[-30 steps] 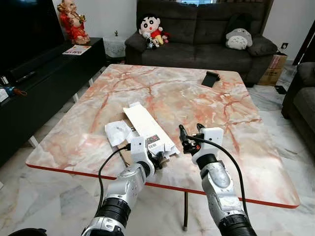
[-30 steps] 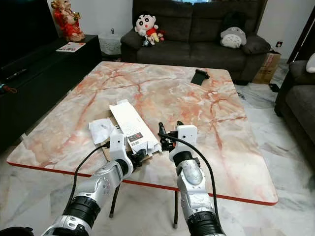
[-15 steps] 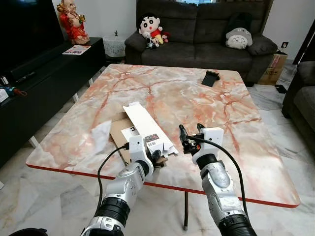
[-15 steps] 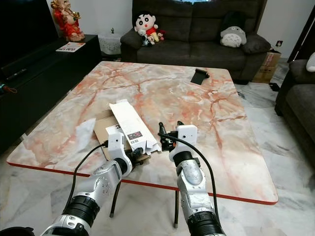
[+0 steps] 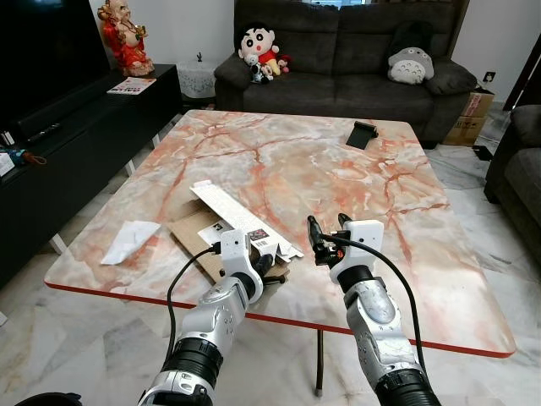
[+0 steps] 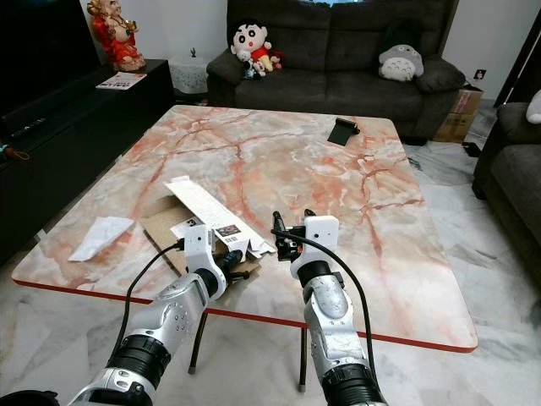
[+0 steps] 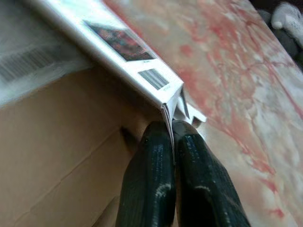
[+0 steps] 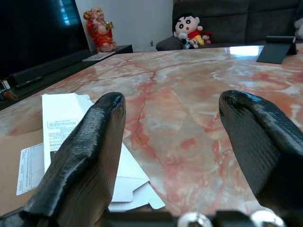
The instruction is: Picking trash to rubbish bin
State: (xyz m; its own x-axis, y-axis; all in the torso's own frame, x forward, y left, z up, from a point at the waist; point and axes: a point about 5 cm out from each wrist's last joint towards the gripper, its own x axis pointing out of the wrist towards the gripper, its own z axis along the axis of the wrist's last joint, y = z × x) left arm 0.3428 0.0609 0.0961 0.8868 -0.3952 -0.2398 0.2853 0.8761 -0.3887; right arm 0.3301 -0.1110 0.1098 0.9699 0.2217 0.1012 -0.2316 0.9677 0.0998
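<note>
A long white flattened carton (image 5: pixel 230 213) lies slantwise over a brown cardboard sheet (image 5: pixel 196 239) near the front of the marble table (image 5: pixel 321 169). My left gripper (image 5: pixel 265 267) is shut on the carton's near end flap; in the left wrist view the two fingers (image 7: pixel 147 161) pinch the white edge (image 7: pixel 142 71) between them. A loose white paper (image 5: pixel 128 239) rests by the table's left front edge. My right gripper (image 5: pixel 326 230) hovers over the table just right of the carton, open, with nothing between its fingers (image 8: pixel 90 142).
A black stand (image 5: pixel 363 134) sits at the table's far right. A dark sofa (image 5: pixel 338 59) with plush toys runs along the back, and a black TV console (image 5: pixel 76 135) on the left. The table's red front edge (image 5: pixel 406 337) is close to me.
The carton's far end has swung leftward, leaving it flatter across the table. The white paper has slid off to the left front edge, uncovering the brown cardboard. The right arm is still.
</note>
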